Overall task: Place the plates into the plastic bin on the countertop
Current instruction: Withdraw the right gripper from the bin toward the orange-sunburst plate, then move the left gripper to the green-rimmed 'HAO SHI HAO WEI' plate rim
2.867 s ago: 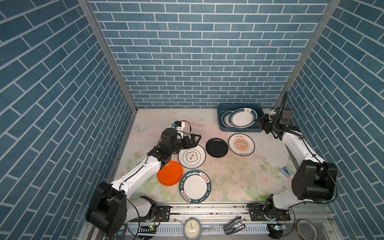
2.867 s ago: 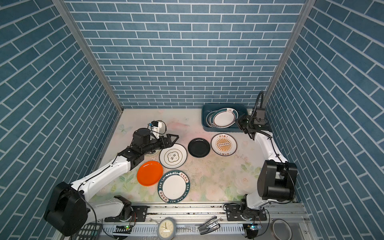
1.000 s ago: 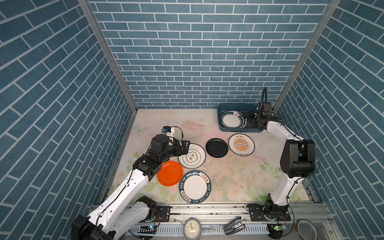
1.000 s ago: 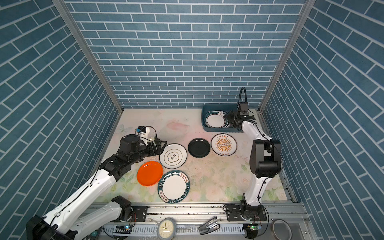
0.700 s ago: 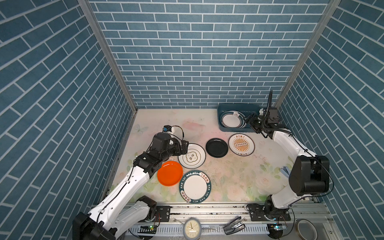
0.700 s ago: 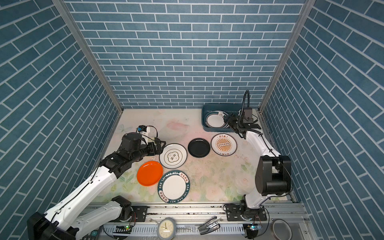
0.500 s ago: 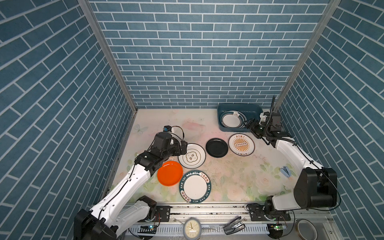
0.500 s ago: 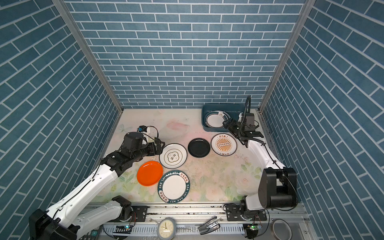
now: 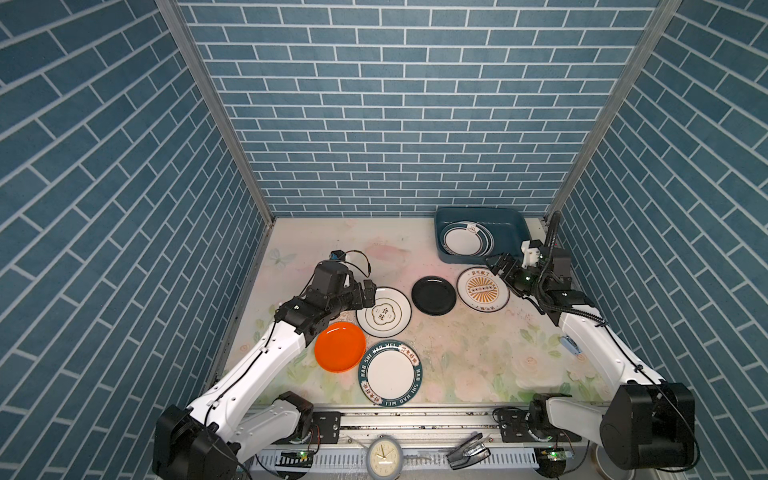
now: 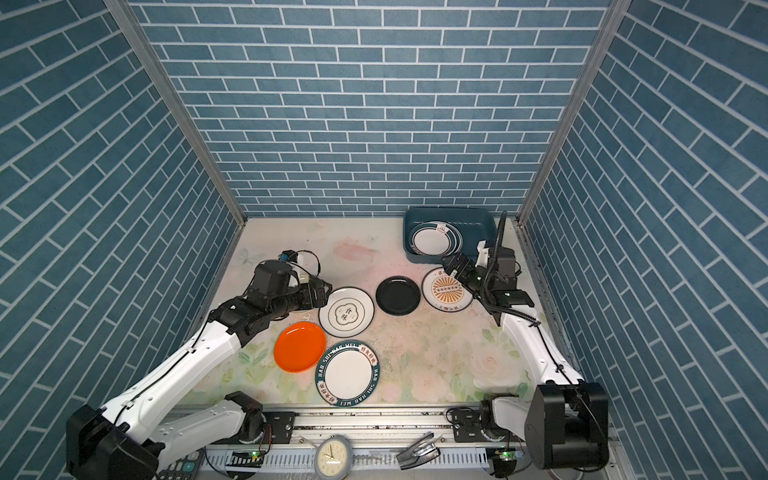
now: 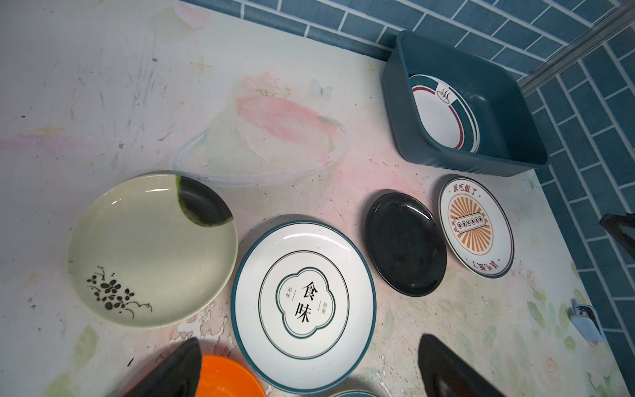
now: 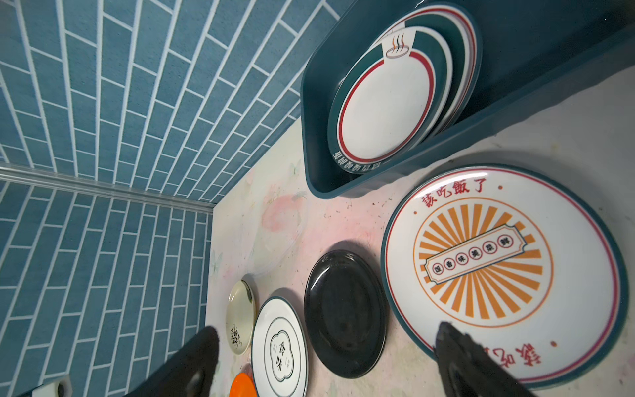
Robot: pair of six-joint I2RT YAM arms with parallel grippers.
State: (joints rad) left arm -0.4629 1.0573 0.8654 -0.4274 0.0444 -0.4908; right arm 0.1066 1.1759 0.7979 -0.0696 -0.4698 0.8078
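With 12 o'clock taken toward the brick back wall point(image 9: 395, 124) in both top views, the plastic bin point(image 9: 510, 235) is located at the 1 o'clock corner of the countertop point(image 9: 457, 345). A stack of teal-banded plates point(image 9: 466, 240) is seated in the bin's 9 o'clock half; the number of plates in it cannot be determined. The sunburst plate point(image 9: 482, 289) is positioned just at 6 o'clock of the bin, with the black plate point(image 9: 433, 295) just beside it at 9 o'clock. The quatrefoil plate point(image 9: 384, 311) is laid at 8 o'clock of the black plate, the orange plate point(image 9: 340, 347) at 8 o'clock of the quatrefoil plate, and the lettered-rim plate point(image 9: 390, 373) at 6 o'clock of it. A cream flower-sprig plate point(image 11: 151, 251) is shown in the left wrist view just beside the quatrefoil plate; in both top views it is covered by the left arm. The left gripper point(image 9: 368, 292) is held over the 9 o'clock rim of the quatrefoil plate, with its jaws spread wide. The right gripper point(image 9: 500, 266) is held at the 1 o'clock rim of the sunburst plate, near the bin's front wall, with its jaws likewise spread wide. In the right wrist view one fingertip point(image 12: 457, 343) is seen over that plate's rim; contact cannot be determined.
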